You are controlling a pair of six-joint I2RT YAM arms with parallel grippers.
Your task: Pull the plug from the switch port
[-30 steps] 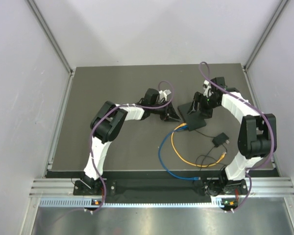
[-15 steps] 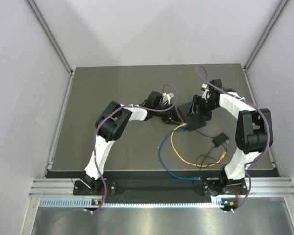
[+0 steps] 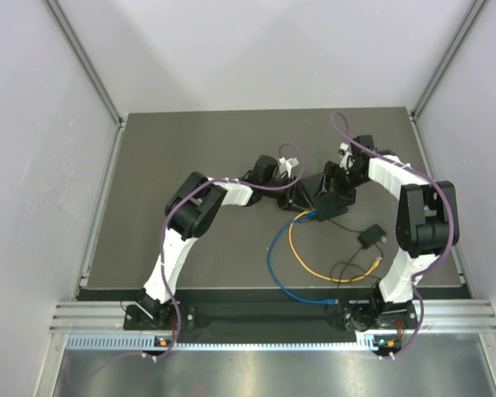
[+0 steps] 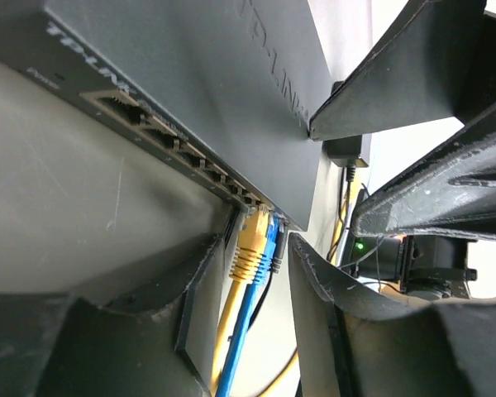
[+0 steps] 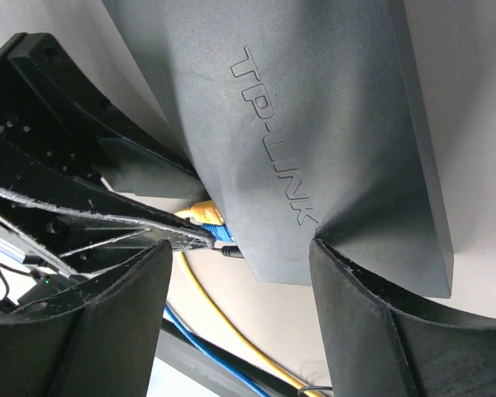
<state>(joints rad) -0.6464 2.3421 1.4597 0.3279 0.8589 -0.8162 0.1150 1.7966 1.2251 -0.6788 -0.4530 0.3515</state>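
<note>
The flat black switch [image 3: 331, 204] [image 4: 231, 74] [image 5: 331, 124] lies right of the table's middle. A yellow plug [image 4: 252, 244] [image 5: 200, 212] and a blue plug [image 4: 270, 240] [image 5: 223, 231] sit in its end ports, with a thin black plug [image 5: 231, 253] beside them. My left gripper [image 3: 300, 198] [image 4: 256, 248] is open, its fingers [image 4: 318, 289] standing either side of the plugs without clamping them. My right gripper [image 3: 335, 184] [image 5: 241, 244] is open over the switch. One of its fingertips [image 5: 318, 248] rests on the switch's top face; the other hangs off the port side.
The yellow cable [image 3: 302, 252] and the blue cable [image 3: 274, 273] loop toward the near edge. A small black adapter [image 3: 369, 237] with a thin wire lies right of them. The two grippers are nearly touching at the switch's port corner.
My left gripper has moved right to the switch's port side and opened wider, now straddling the plugs. The right gripper stayed on the switch, shifting only slightly.
</note>
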